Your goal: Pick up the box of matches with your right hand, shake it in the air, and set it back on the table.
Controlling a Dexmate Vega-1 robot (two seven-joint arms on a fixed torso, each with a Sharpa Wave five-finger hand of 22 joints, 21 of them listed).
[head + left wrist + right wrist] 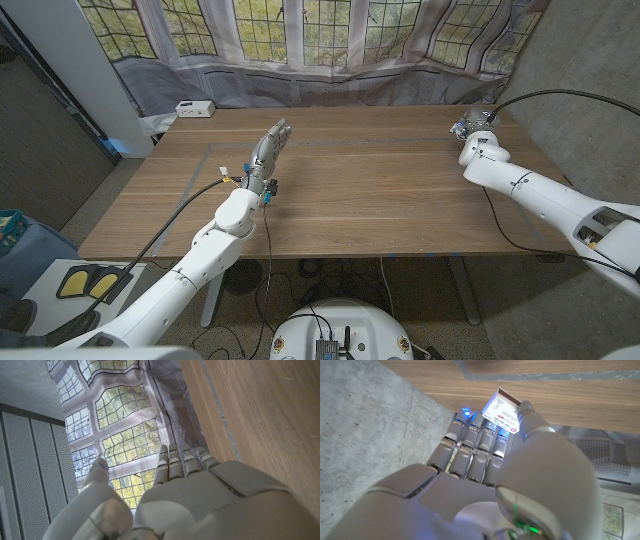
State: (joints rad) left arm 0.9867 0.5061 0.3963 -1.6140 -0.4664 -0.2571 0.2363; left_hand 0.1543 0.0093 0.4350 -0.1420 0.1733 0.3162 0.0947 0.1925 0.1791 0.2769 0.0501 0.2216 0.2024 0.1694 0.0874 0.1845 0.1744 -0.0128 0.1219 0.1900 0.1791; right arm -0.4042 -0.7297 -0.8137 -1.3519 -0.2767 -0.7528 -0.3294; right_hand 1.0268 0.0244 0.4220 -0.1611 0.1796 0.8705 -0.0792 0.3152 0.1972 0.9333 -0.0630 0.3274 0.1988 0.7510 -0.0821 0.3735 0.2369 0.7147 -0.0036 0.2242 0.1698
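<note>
The box of matches (503, 410), white with a red-printed label and a brown striking side, is held by my right hand (485, 455) between the thumb and the other fingers. In the head view my right hand (472, 128) is over the table's far right corner; the box is too small there to make out, and I cannot tell how high it is above the wood. My left hand (268, 152) is over the table's left middle, its fingers (180, 462) straight and close together, holding nothing.
A small white device (193, 108) sits at the far left corner of the wooden table (380, 200). A faint tape outline (300, 146) marks the tabletop. A concrete wall (590, 110) stands close on the right, and a curtained window (330, 40) runs behind.
</note>
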